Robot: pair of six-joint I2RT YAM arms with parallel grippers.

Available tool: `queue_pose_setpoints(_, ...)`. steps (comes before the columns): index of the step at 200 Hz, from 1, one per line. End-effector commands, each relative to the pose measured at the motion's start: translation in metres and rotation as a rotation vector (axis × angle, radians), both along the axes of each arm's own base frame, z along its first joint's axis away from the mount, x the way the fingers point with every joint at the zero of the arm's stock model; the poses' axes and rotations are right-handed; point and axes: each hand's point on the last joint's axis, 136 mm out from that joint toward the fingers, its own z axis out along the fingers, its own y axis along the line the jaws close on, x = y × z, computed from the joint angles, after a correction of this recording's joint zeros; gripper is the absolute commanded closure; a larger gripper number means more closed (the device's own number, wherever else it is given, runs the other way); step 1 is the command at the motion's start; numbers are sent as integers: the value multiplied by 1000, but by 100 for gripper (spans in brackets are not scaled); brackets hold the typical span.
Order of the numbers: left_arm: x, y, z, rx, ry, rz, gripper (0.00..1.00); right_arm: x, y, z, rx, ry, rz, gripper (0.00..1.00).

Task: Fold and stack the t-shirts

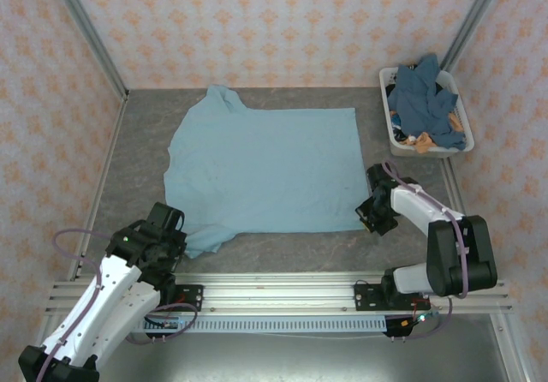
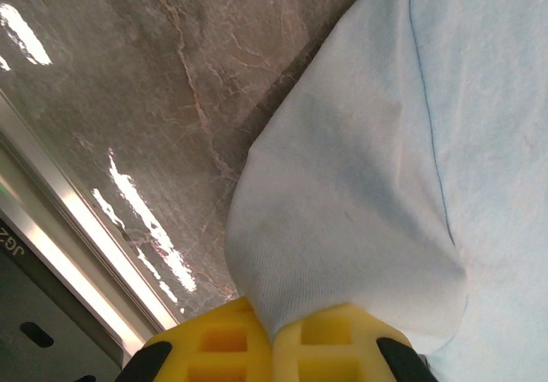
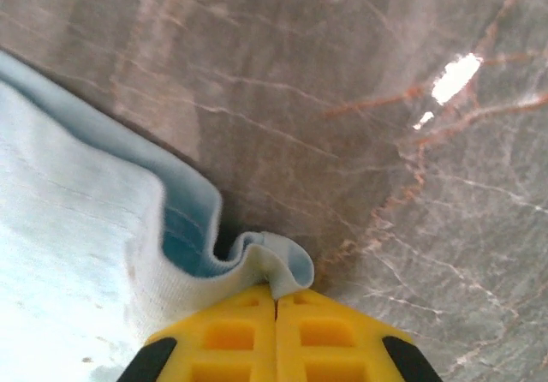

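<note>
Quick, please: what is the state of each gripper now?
Left gripper: shut on the shirt.
Right gripper: shut on the shirt's edge.

One light sky-blue t-shirt (image 1: pixel 265 168) lies spread flat mid-table (image 1: pixel 145 142), neck end left, hem right, one sleeve far-left, the other bunched near-left, near-right hem corner rucked into a small raised fold; darker blue t-shirts (image 1: pixel 424 99) sit heaped and crumpled in the far-right basket (image 1: pixel 411 149).
</note>
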Motion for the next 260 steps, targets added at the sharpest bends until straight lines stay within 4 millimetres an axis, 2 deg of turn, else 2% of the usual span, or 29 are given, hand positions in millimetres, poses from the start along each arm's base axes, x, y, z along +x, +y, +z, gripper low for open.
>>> queue_pose_setpoints(1,-3,16,12,93,5,1,100,8,-10,7,-57,-29,2,100)
queue_pose_setpoints(33,-6,30,32,165,-21,10,100,-10,-11,30,-57,-32,1,100)
queue_pose_setpoints(75,-10,31,51,148,-78,2,100,-49,-2,49,11,30,13,100)
queue_pose_setpoints(99,-13,28,45,145,-52,-51,100,-64,7,46,75,60,-9,100)
queue_pose_setpoints(119,1,13,30,95,-62,-92,100,-65,10,32,94,72,-27,100)
queue_pose_setpoints(137,18,8,31,93,-85,-103,100,-56,12,30,99,65,-43,100)
queue_pose_setpoints(170,59,8,67,190,-139,-173,100,-28,8,48,62,12,-54,100)
queue_pose_setpoints(190,80,5,78,229,-122,-226,100,-13,6,53,41,15,-59,100)
queue_pose_setpoints(231,125,1,93,283,-142,-270,100,22,0,73,2,-39,-84,100)
queue_pose_setpoints(260,152,5,90,305,-94,-302,100,43,-2,78,-11,-47,-93,100)
